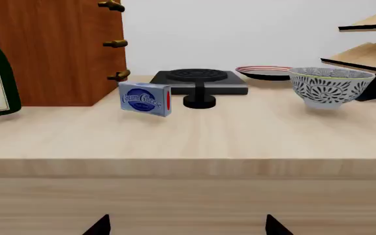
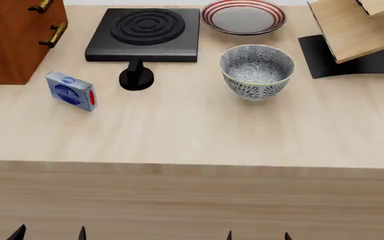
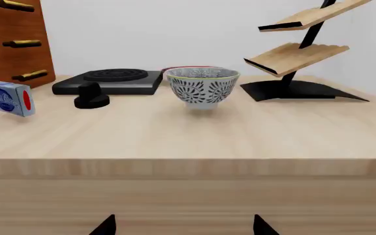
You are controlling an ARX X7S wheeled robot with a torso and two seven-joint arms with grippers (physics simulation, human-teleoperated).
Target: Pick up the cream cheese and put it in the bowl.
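The cream cheese (image 2: 72, 92) stands on the counter (image 2: 192, 135) by the cabinet (image 2: 12, 40), left of the bowl (image 2: 256, 70); the left hand (image 2: 48, 232), seemingly spread, is nearer; right hand (image 2: 257, 235) likewise spread.

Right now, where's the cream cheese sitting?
In the head view the cream cheese stands on the table's left side, beside the wooden cabinet, left of the black knob.
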